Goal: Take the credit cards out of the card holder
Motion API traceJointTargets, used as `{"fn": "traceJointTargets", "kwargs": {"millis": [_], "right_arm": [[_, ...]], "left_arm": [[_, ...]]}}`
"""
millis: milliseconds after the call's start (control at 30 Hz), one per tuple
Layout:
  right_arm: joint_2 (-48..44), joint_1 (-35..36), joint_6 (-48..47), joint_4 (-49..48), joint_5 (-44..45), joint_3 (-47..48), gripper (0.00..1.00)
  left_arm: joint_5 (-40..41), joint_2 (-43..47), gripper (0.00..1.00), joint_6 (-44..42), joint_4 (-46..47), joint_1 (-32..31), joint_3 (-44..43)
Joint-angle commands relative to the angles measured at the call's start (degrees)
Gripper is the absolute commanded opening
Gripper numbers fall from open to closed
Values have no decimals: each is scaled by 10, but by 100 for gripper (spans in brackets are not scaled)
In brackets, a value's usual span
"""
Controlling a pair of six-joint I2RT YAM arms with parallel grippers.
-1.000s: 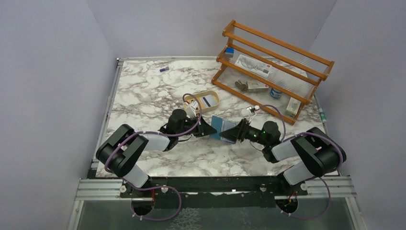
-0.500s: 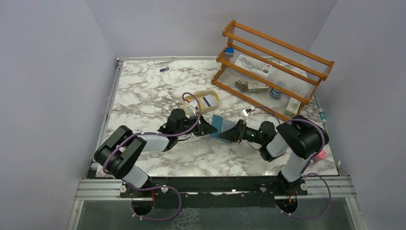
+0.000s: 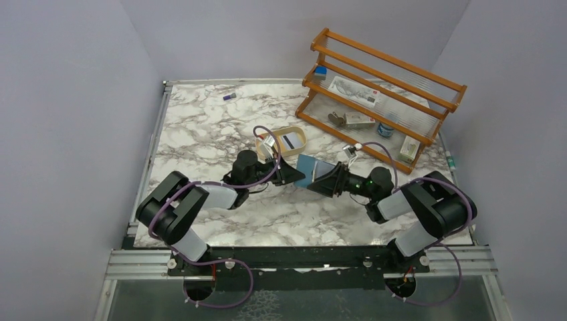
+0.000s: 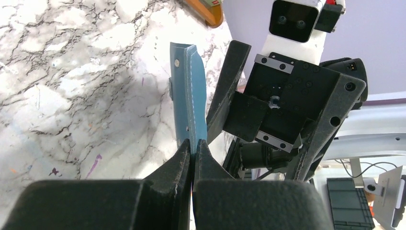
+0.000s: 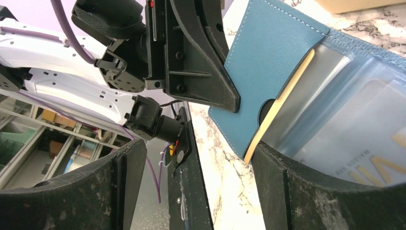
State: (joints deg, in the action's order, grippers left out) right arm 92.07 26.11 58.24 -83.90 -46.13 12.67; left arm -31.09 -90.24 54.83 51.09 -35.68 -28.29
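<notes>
The teal-blue card holder [image 3: 309, 168] is held on edge above the table between the two arms. My left gripper [image 3: 295, 175] is shut on its lower edge, as the left wrist view [image 4: 192, 145] shows, with the holder [image 4: 187, 91] standing up from the jaws. My right gripper [image 3: 327, 181] is open and faces the holder's open side [image 5: 268, 67]. A yellow credit card [image 5: 283, 93] sticks edge-on out of a pocket, its end beside my right fingertip [image 5: 282, 187]. A pale card [image 5: 368, 143] lies inside clear sleeves.
A tan oval tray [image 3: 298, 133] behind the holder carries a white card with a dark stripe [image 3: 289, 141]. A wooden rack [image 3: 381, 87] with small items stands at the back right. A small purple object [image 3: 229, 97] lies at the back left.
The card holder and the left gripper have shifted slightly away from the arm bases. The right arm swung its elbow in and back out; its gripper stays at the holder's open side.
</notes>
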Motion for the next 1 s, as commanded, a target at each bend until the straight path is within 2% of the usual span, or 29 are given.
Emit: {"fn": "traceJointTargets", "kwargs": {"millis": [0, 333, 767, 967], "right_arm": [[-38, 11, -18, -51, -39, 9, 83], [-33, 11, -41, -36, -35, 7, 83], [-46, 11, -96, 40, -31, 58, 83], [-54, 11, -102, 40, -18, 62, 82]], "left_arm": [[-17, -28, 0, -10, -6, -8, -14], [-50, -53, 0, -9, -6, -9, -19], [-84, -82, 0, 4, 5, -19, -33], [-101, -98, 0, 9, 9, -24, -34]]}}
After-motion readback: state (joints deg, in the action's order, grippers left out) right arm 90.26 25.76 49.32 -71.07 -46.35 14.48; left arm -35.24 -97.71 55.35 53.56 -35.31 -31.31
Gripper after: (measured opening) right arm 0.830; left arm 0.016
